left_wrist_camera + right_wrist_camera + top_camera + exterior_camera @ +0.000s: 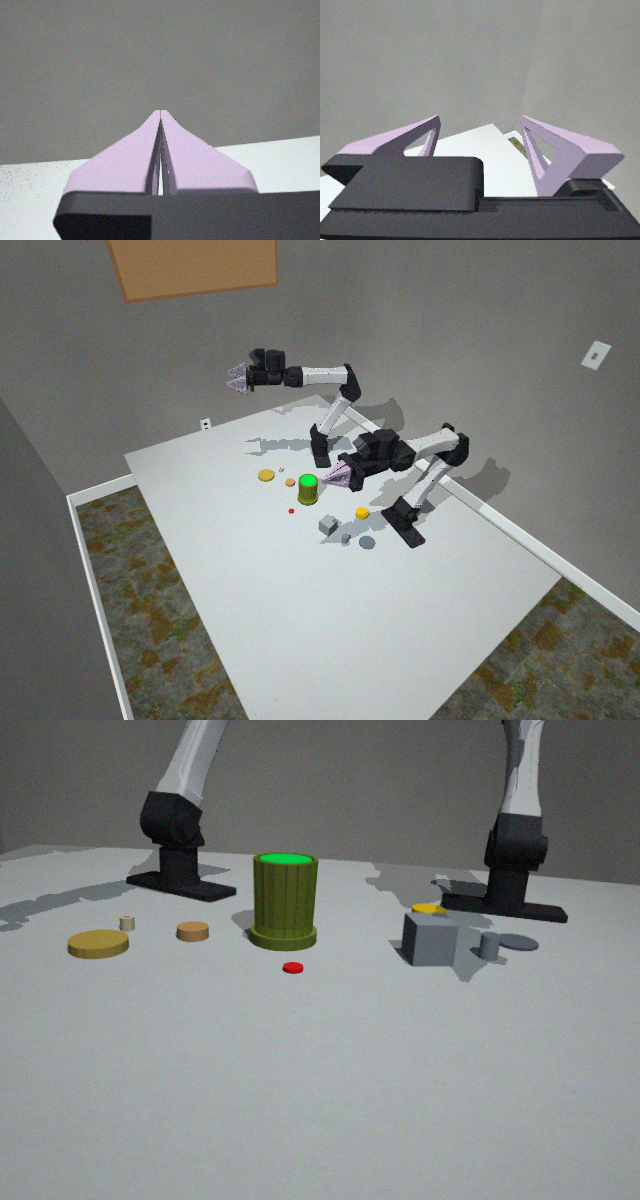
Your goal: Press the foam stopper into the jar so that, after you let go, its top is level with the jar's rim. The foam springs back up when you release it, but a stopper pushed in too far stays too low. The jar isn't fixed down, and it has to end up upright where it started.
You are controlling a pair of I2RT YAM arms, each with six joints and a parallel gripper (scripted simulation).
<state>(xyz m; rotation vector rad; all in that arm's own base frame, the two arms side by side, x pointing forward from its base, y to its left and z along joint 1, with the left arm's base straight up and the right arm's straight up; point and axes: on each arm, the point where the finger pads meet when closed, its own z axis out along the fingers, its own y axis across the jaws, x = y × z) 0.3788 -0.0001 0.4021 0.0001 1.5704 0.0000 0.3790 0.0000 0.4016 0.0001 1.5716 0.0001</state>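
Observation:
The olive-green ribbed jar (307, 494) (284, 900) stands upright on the table. The bright green stopper (308, 480) (285, 858) sits inside its mouth; its top looks about level with the rim, but a small height difference cannot be told. My left gripper (323, 480) (160, 120) is shut and empty. In the top view it appears just right of the jar, in the air and not touching it. My right gripper (227, 377) (480, 119) is wide open and empty, high up toward the far end of the table.
A red disc (291, 510) (293, 968) lies near the jar. An orange disc (192, 931), a mustard disc (98, 944) and a small beige cylinder (127, 923) lie to one side. A grey cube (430, 939), grey cylinder (489, 947), flat grey disc (518, 942) and yellow piece (362, 512) lie opposite.

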